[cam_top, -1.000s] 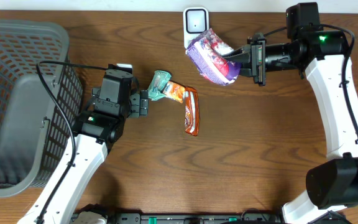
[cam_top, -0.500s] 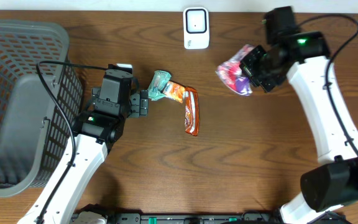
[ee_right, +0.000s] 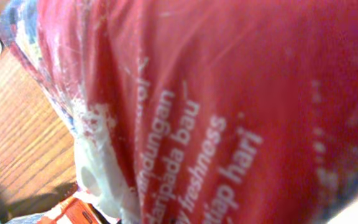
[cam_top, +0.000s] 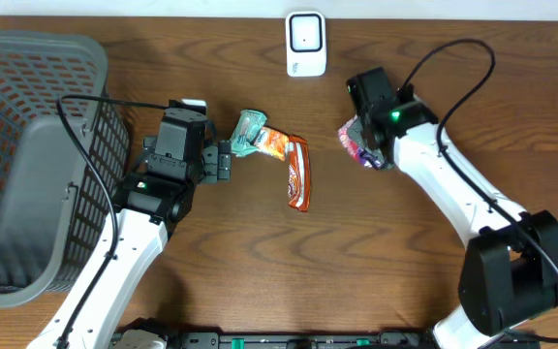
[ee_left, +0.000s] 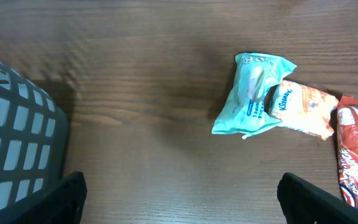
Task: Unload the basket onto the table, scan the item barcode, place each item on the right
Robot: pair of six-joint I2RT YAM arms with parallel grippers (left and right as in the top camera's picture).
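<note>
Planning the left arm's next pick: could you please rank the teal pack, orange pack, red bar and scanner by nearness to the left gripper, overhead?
1. teal pack, just to the right.
2. orange pack, beside the teal one.
3. red bar, farther out.
4. scanner, top centre of view.

The blurred red pouch (ee_right: pixel 229 112) overflows the right wrist view; overhead's left edge crops the basket (cam_top: pixel 66 44).

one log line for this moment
right end effector: shut on red pouch, below-right of scanner | left end effector: open, beside teal pack | scan: not confirmed
</note>
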